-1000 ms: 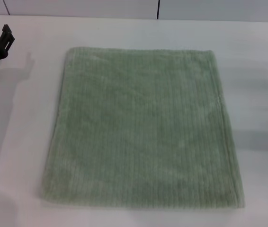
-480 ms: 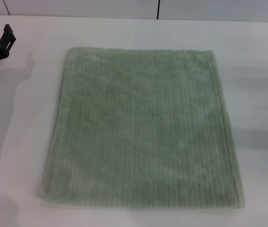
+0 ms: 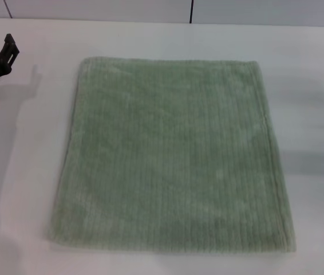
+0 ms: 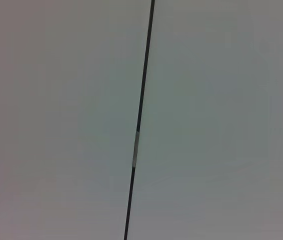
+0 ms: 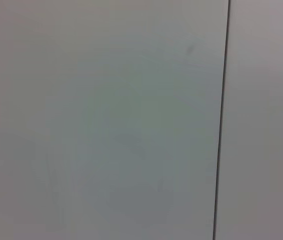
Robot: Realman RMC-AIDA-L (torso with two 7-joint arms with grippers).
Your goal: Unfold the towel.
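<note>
The pale sage-green towel [image 3: 170,154] lies spread flat on the white table [image 3: 30,172] in the head view, roughly square, with fine ribbed lines and hemmed edges. My left gripper [image 3: 2,51] is at the far left edge of that view, well apart from the towel's left hem and above the table. My right gripper is out of view. Both wrist views show only white surface with a thin dark seam [image 4: 139,125] across it, also seen as a seam [image 5: 222,120] in the right wrist view.
White table surface surrounds the towel on every side. A dark seam [image 3: 191,11] runs along the back wall panels behind the table.
The left gripper has stayed at the left edge of the head view. The towel has not moved.
</note>
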